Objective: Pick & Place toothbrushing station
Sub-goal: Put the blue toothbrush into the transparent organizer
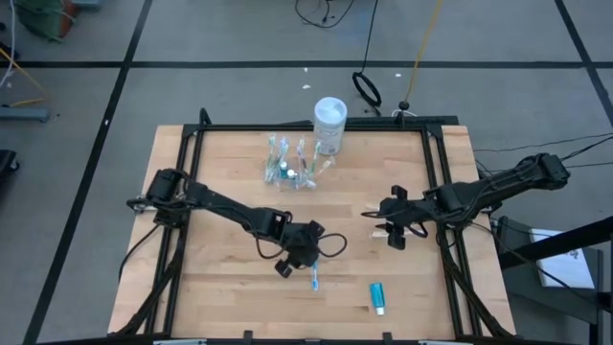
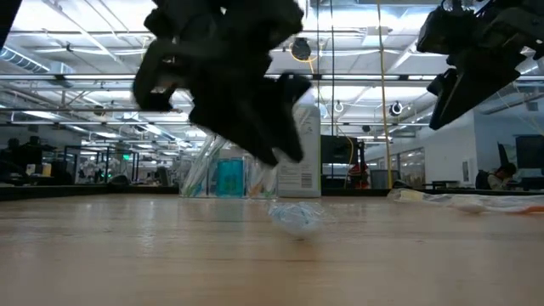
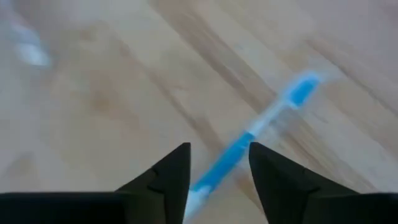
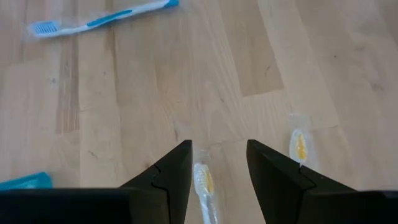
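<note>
Toothbrushing station: the small clear plastic holder with upright compartments (image 1: 290, 165) stood on the light wooden table (image 1: 220, 287) near the middle of its far edge, well apart from both grippers. Slim items stood in it; which compartments they occupied could not be told.

White tub: a white cylindrical lidded tub (image 1: 330, 125) stood upright at the far edge, just beside the holder.

Left gripper: the left gripper (image 1: 299, 257) hung low over the table's middle, toward the near edge. In the left wrist view its two dark fingers (image 3: 168, 180) stood parted, with a blue-and-white toothbrush (image 3: 249, 146) lying between them on the wood. Neither finger was visibly pressed against the handle.

Blue toothbrush: in the high view the same brush (image 1: 314, 279) lay just beside the left gripper, on its near-edge side.

Right gripper: the right gripper (image 1: 395, 222) hovered above the table toward the right edge, its fingers (image 4: 166, 177) parted and gripping nothing.

Yellow brushes: two small clear-wrapped yellow-headed brushes lay on the wood below the right gripper, one (image 4: 204, 183) between its fingers, the other (image 4: 299, 147) just beside.

Teal tube: a small teal tube (image 1: 378, 297) lay flat near the near edge, toward the right corner.

Low view: the left gripper (image 2: 255, 110) filled the foreground, with the holder (image 2: 223, 174) and tub (image 2: 302, 161) behind it.
</note>
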### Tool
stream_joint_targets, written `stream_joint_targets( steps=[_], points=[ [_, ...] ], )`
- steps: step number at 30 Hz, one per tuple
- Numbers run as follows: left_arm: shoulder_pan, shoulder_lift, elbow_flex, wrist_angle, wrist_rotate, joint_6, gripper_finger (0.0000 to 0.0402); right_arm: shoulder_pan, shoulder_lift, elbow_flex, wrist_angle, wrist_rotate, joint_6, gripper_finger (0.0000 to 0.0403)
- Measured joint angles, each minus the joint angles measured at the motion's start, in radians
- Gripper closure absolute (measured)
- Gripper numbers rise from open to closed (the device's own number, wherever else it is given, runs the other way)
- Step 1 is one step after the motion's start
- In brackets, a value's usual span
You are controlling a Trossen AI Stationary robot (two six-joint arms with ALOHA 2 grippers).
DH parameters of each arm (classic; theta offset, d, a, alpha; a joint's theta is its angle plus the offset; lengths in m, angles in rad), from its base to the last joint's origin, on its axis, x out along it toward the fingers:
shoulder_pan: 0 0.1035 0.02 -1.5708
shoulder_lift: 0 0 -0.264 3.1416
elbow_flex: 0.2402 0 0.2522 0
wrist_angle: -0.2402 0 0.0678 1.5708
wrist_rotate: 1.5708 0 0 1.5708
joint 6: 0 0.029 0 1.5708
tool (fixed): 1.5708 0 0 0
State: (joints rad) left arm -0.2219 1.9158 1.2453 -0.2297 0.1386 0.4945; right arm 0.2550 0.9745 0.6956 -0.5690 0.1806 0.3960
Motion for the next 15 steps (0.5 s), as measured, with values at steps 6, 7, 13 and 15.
stream_joint_targets(
  steps=[6, 7, 13, 15],
  points=[
    [-0.011, 0.084, 0.001, 0.022, 0.027, 0.106, 0.0218, 0.0, 0.0, 0.0, 0.026, 0.0, -0.041, 0.0257],
    [-0.01, 0.096, 0.002, 0.032, 0.03, 0.114, 0.0218, 0.0, 0.0, 0.0, 0.028, 0.0, -0.042, 0.0257],
    [-0.001, 0.132, 0.006, 0.029, 0.057, 0.125, 0.0222, 0.0, 0.0, 0.0, 0.027, 0.0, -0.042, 0.0257],
    [0.002, 0.134, 0.007, 0.027, 0.067, 0.127, 0.024, 0.0, 0.0, 0.0, 0.027, 0.0, -0.042, 0.0257]
  ],
)
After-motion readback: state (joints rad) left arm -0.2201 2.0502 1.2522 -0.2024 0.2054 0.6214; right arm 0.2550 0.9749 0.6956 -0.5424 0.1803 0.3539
